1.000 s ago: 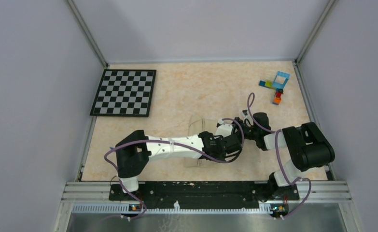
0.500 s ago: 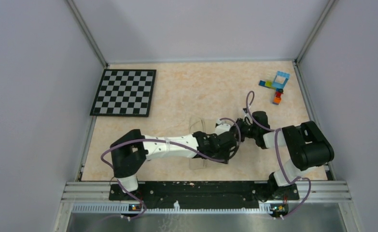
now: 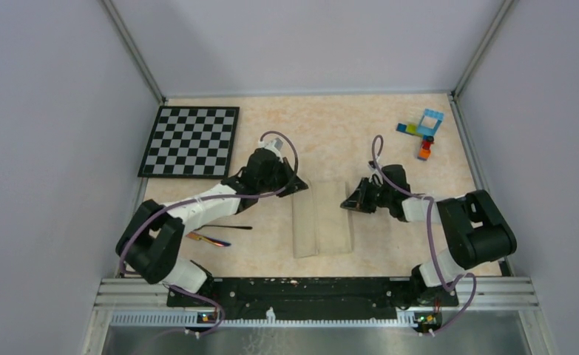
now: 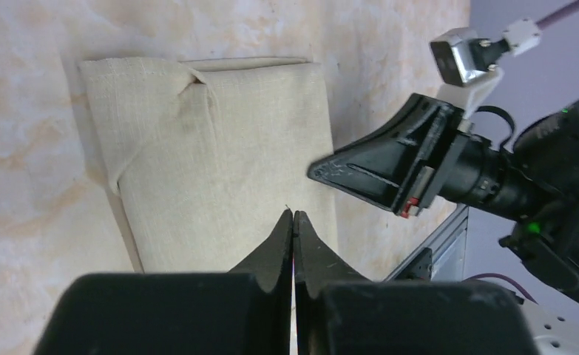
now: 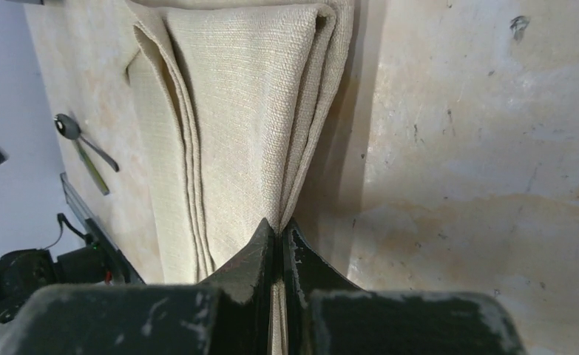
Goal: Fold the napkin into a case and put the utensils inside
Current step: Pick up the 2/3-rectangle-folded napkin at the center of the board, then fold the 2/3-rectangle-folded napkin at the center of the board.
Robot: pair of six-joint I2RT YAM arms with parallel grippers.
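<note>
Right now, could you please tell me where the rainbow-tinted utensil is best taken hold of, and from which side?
Probably at mid-length, from straight above, closing across its narrow width: the rainbow-tinted utensil lies flat on the table, slim and long, with a dark utensil close beside it.

The folded napkin (image 3: 323, 222) lies as a broad rectangle running near to far in the middle of the table (image 3: 390, 251). The left gripper (image 3: 303, 187), jaws closed, sits over its far left corner. The right gripper (image 3: 345, 204), also closed, meets its right edge. Two utensils (image 3: 206, 239) lie left of the cloth, beside the left arm. The chequered board (image 3: 190, 140) sits at the far left and the toy bricks (image 3: 424, 133) at the far right.
</note>
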